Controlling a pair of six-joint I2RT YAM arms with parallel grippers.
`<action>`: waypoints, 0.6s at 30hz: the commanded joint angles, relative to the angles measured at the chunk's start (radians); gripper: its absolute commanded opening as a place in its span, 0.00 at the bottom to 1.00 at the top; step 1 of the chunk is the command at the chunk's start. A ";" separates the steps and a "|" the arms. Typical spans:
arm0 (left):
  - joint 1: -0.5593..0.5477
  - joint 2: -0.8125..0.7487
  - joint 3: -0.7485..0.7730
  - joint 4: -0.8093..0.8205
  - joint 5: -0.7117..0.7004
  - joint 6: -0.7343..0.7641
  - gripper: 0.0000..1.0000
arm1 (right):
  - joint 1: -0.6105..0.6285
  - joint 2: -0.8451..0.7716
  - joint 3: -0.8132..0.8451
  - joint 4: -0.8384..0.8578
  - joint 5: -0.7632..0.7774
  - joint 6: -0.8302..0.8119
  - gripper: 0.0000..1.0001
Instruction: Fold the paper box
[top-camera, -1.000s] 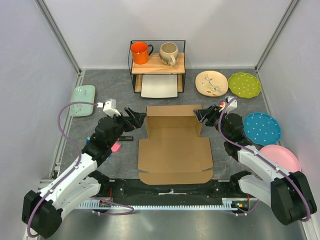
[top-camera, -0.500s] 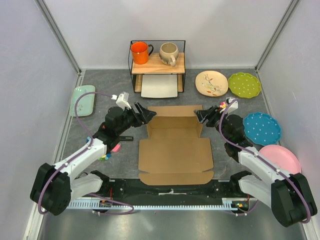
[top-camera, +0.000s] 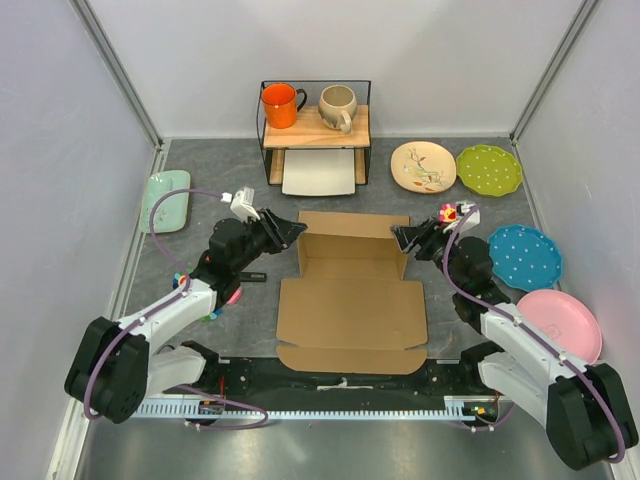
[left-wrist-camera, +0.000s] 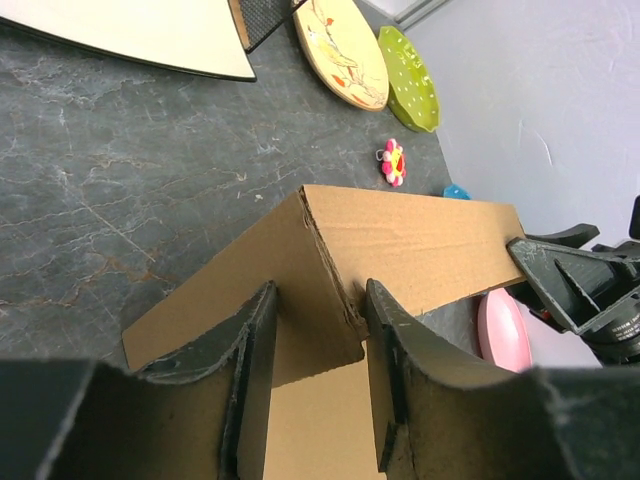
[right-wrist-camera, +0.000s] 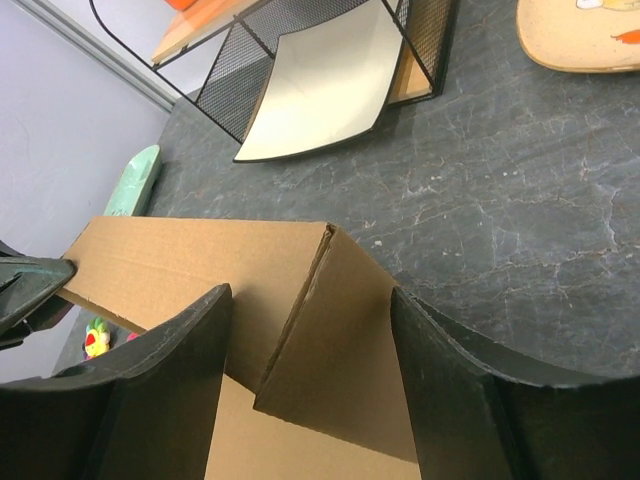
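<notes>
Paper box (top-camera: 350, 310): plain brown cardboard, die-cut, lying at the middle of the grey table (top-camera: 220, 165) between the two arms. Its broad base panel is flat, its near flap lies flat just ahead of the arm bases, and its rear wall is raised, with a short side flap bent inward at each rear corner. Left gripper (top-camera: 292, 231): at the rear left corner, jaws apart and straddling the corner crease, cardboard between the fingers (left-wrist-camera: 255, 340). Right gripper (top-camera: 400, 238): at the rear right corner, jaws spread wide, the corner fold between them and neither finger (right-wrist-camera: 190, 340) clearly pressing it. Behind the rear wall: a strip of bare table, then a wire rack (top-camera: 315, 128) carrying an orange mug (top-camera: 279, 105) and a beige mug (top-camera: 337, 106), with a white tray (top-camera: 319, 172) beneath. Right side: cream plate (top-camera: 422, 166), green plate (top-camera: 488, 170), blue plate (top-camera: 524, 256) and pink plate (top-camera: 566, 322), the blue one near the right arm. Left side: mint dish (top-camera: 165, 200) by the wall, well apart from the box.
</notes>
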 joint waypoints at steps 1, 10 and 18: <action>0.000 0.041 -0.061 -0.014 0.038 0.020 0.37 | 0.000 -0.003 -0.050 -0.274 0.007 -0.062 0.73; -0.002 0.003 -0.089 -0.020 0.032 0.047 0.36 | -0.005 -0.012 0.118 -0.325 0.073 0.005 0.86; -0.002 -0.003 -0.095 -0.028 0.036 0.052 0.37 | -0.051 0.080 0.180 -0.234 0.006 0.042 0.83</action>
